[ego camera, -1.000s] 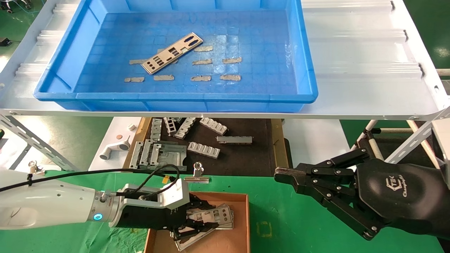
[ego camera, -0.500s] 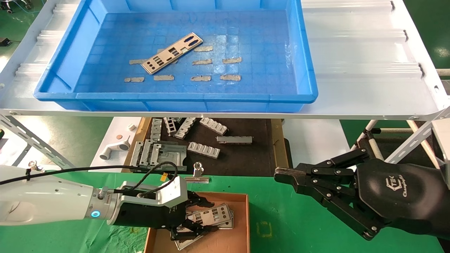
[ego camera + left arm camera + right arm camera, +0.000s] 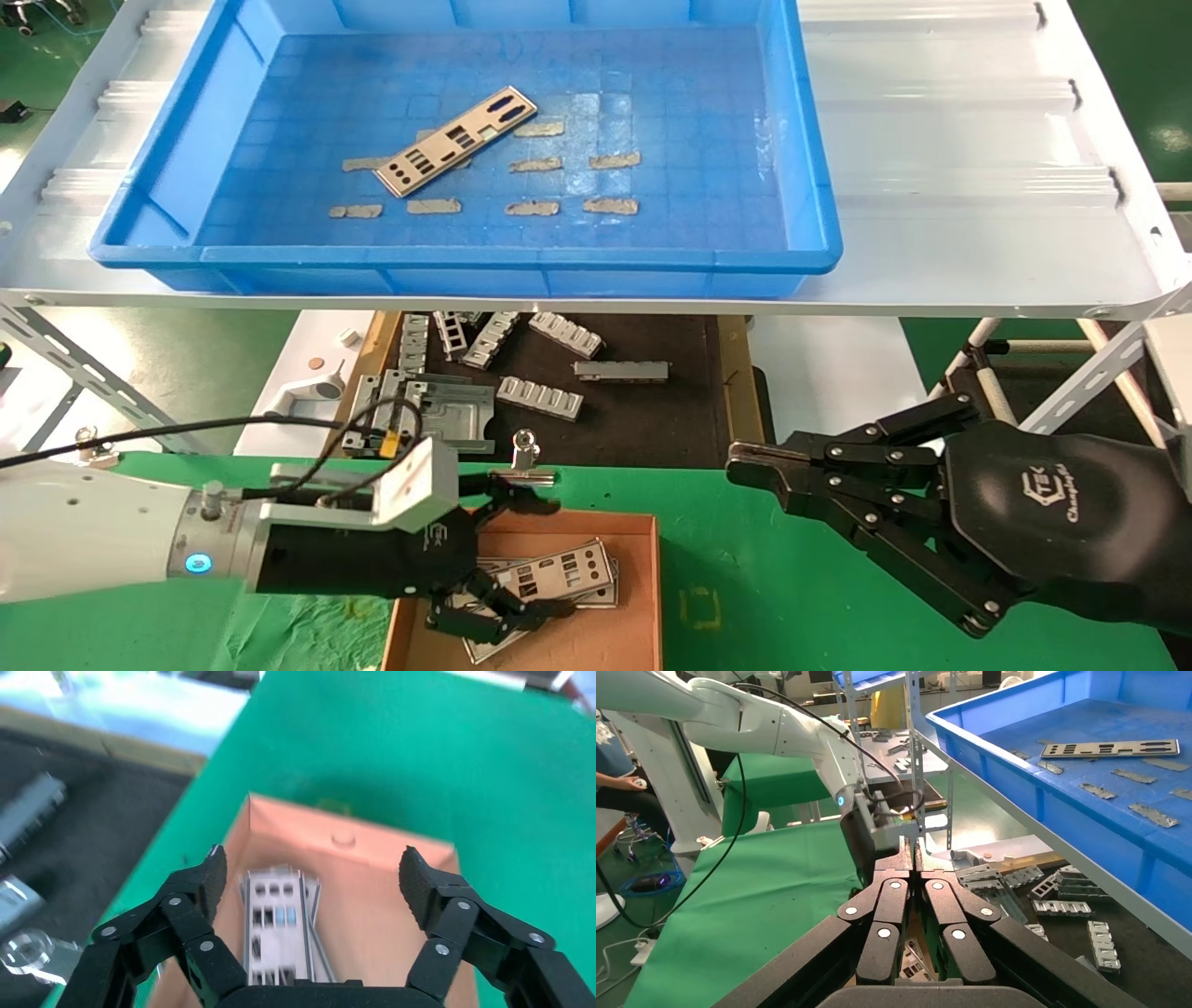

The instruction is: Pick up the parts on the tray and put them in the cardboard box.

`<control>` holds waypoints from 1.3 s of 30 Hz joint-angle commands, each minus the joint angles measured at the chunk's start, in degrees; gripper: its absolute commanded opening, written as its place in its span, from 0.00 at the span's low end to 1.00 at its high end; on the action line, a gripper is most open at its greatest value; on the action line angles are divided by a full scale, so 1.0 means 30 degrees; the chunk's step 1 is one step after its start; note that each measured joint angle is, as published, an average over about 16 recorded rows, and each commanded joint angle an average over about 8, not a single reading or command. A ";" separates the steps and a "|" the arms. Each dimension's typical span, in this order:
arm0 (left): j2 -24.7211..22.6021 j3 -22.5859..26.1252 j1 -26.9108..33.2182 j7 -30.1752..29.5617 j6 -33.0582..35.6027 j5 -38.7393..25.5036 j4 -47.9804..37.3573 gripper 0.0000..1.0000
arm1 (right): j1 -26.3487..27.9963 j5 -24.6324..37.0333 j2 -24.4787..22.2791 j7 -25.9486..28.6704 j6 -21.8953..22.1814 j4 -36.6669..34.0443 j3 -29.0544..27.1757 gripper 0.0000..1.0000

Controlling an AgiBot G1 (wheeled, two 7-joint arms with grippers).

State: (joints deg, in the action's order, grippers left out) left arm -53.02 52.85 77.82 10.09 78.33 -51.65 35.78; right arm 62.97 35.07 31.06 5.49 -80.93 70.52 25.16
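One silvery punched plate [image 3: 457, 142] lies in the blue tray [image 3: 819, 244] on the white shelf; it also shows in the right wrist view [image 3: 1110, 748]. The brown cardboard box [image 3: 610, 648] sits on the green cloth at the front and holds a small stack of plates [image 3: 559, 573], also seen in the left wrist view [image 3: 275, 931]. My left gripper [image 3: 535, 554] is open and empty over the box's left part, its fingertips [image 3: 212, 873] spread either side of the stack. My right gripper [image 3: 745, 464] is shut and empty, parked right of the box.
Tan tape strips [image 3: 531, 207] lie on the tray floor. Below the shelf a dark mat [image 3: 643, 419] carries ribbed grey blocks [image 3: 540, 397]. A metal binder clip [image 3: 523, 466] stands just behind the box. Shelf struts [image 3: 1099, 373] cross at the right.
My left gripper has opened wider and risen, away from the plates. The plates stay lying in the box. The right arm has not moved.
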 commanded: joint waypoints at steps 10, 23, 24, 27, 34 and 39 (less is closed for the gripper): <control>0.1160 -0.2455 -0.1081 -0.1404 0.0499 0.0731 0.2442 1.00 | 0.0000 0.0000 0.0000 0.0000 0.0000 0.0000 0.0000 1.00; 0.2592 -0.5361 -0.2364 -0.3044 0.1078 0.1481 0.5448 1.00 | 0.0000 0.0000 0.0000 0.0000 0.0000 0.0000 0.0000 1.00; 0.2704 -0.5588 -0.2465 -0.3172 0.1123 0.1539 0.5683 1.00 | 0.0000 0.0000 0.0000 0.0000 0.0000 0.0000 0.0000 1.00; 0.3035 -0.6261 -0.2762 -0.3552 0.1257 0.1712 0.6379 1.00 | 0.0000 0.0000 0.0000 0.0000 0.0000 0.0000 0.0000 1.00; 0.3810 -0.7833 -0.3456 -0.4439 0.1570 0.2118 0.8005 1.00 | 0.0000 0.0000 0.0000 0.0000 0.0000 0.0000 0.0000 1.00; 0.4361 -0.8950 -0.3950 -0.5070 0.1792 0.2406 0.9160 1.00 | 0.0000 0.0000 0.0000 0.0000 0.0000 0.0000 0.0000 1.00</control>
State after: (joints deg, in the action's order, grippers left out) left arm -39.94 26.00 65.97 -5.12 83.71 -44.43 63.26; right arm 62.97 35.07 31.06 5.49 -80.93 70.52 25.16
